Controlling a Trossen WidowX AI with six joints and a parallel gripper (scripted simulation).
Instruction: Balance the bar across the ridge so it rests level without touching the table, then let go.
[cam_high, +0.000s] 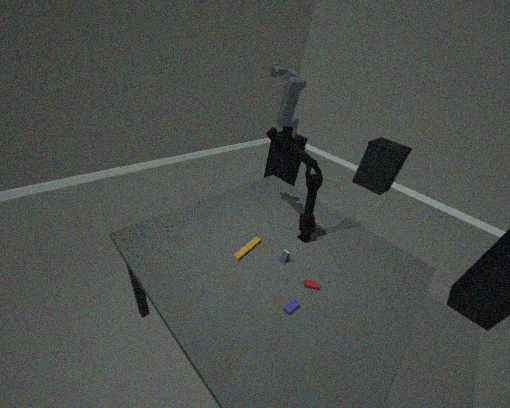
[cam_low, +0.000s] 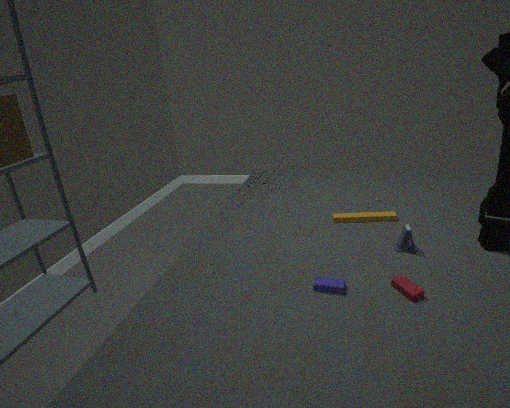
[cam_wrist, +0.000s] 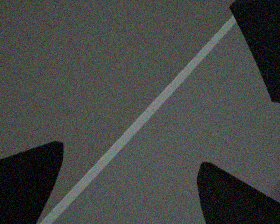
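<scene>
While the arm (cam_high: 311, 200) stands folded at the far edge of the desk (cam_high: 350, 320), its claw (cam_wrist: 134, 187) is raised well above the surface and turned toward the floor and the pale strip at the foot of the wall; the two dark fingers stand partly apart, with nothing between them. Item one, the yellow bar (cam_low: 365, 216): lying flat on the desk, well apart from the claw, untouched. Item two, the ridge (cam_low: 407, 240): a small grey wedge standing upright on the desk, near one end of the bar but not touching it. Item three, a red block (cam_low: 407, 288): lying flat, on the nearer side of the ridge. Item four, a purple block (cam_low: 329, 284): lying flat, beside the red one and apart from it. Also present: a metal shelf unit (cam_low: 35, 220) to one side of the room, and dark boxes (cam_high: 381, 165) beyond the desk.
</scene>
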